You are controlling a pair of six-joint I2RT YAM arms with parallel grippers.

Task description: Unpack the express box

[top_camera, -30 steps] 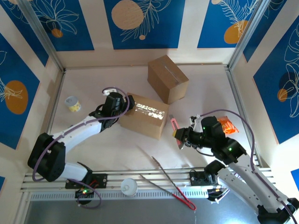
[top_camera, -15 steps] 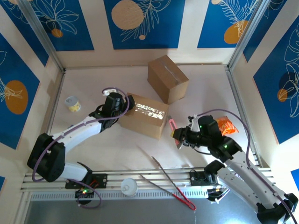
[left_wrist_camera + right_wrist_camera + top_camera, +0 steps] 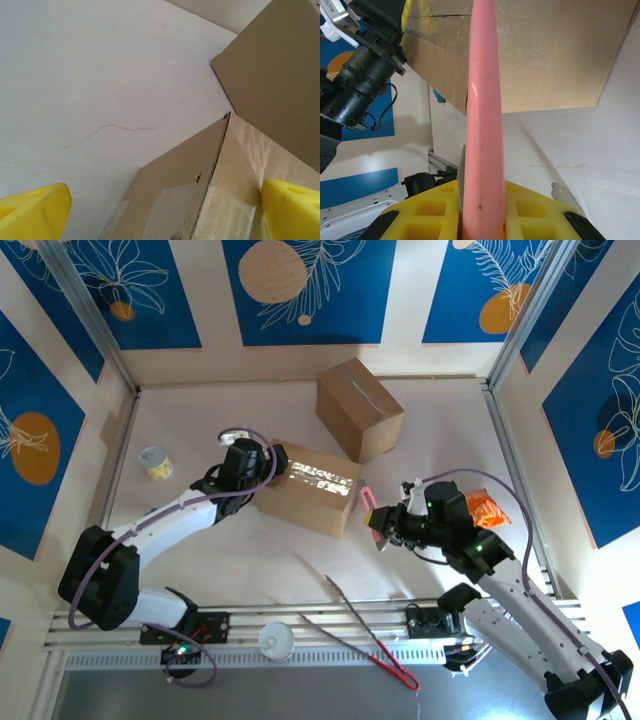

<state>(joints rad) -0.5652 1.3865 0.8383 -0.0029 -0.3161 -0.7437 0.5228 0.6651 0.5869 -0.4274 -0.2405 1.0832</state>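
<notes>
The express box (image 3: 310,488) is brown cardboard with shiny clear tape along its top, lying mid-table. My left gripper (image 3: 268,462) stands open at its left end. In the left wrist view the taped corner of the box (image 3: 200,190) lies between the yellow fingers (image 3: 35,212); the left finger is apart from the cardboard. My right gripper (image 3: 387,528) is shut on a pink cutter (image 3: 370,508), just right of the box. In the right wrist view the pink cutter (image 3: 482,100) points up at the box's side (image 3: 545,60).
A second, larger cardboard box (image 3: 358,408) stands behind, close to the first. A small cup (image 3: 154,462) sits at the far left. Metal tongs with red handles (image 3: 365,630) and a white lid (image 3: 277,640) lie near the front rail. An orange packet (image 3: 483,510) lies right.
My right gripper has barely moved, only slightly away from me, still holding the pink cutter by the express box's right end. The left arm and the box have not moved.
</notes>
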